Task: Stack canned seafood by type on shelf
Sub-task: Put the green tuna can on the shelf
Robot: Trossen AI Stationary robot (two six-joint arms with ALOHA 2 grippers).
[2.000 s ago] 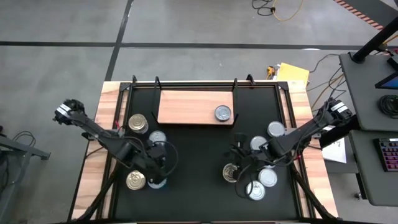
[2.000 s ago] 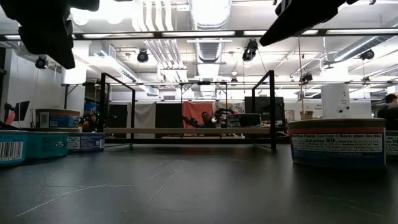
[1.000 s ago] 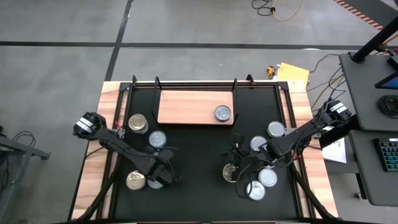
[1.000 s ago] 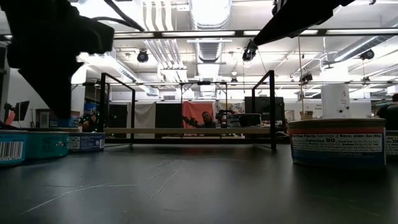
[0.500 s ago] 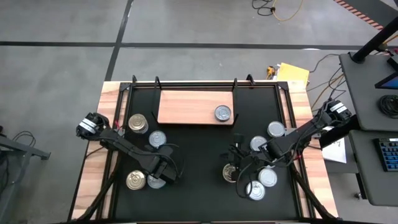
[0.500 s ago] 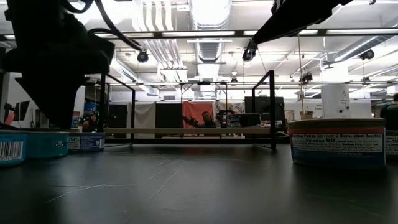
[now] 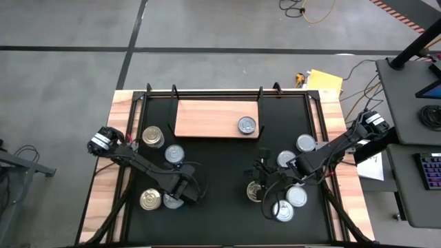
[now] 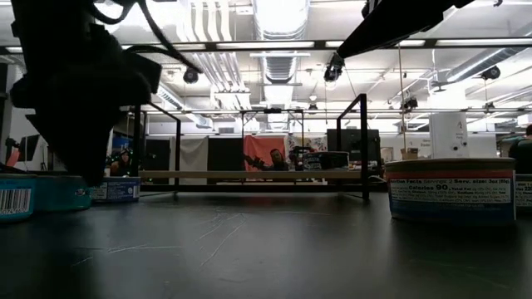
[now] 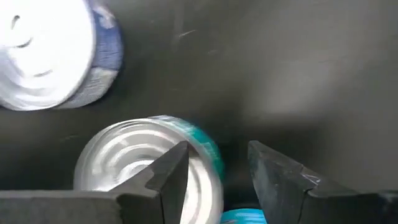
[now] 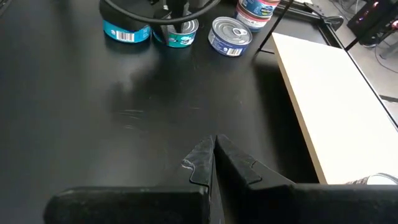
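Note:
The shelf (image 7: 213,118), a light wooden board at the table's far side, carries one silver-topped can (image 7: 247,125). Loose cans stand on the black table to the left (image 7: 152,136) and to the right (image 7: 297,196). My left gripper (image 9: 217,168) is open and points down over a teal-labelled, silver-topped can (image 9: 146,171) at the near left. One finger (image 9: 171,171) stands over the can's top, the other (image 9: 273,177) outside its rim. My right gripper (image 10: 213,155) is shut and hangs above bare table beside a can (image 7: 256,191). My left gripper comes at the teal-labelled can from above, its fingers astride the can's rim (image 9: 208,155). I cannot tell whether either finger touches the can, which stands flat on the table.
A blue-labelled can (image 9: 50,56) stands close beyond the teal one, and a gold-topped can (image 7: 149,200) stands on its left. Black frame posts (image 7: 172,93) rise at the shelf's far edge. Bare table lies between the two groups of cans (image 7: 220,179).
My left gripper has come down over the teal-labelled can at the near left, shifting slightly toward the table's near edge. The cans have kept their places.

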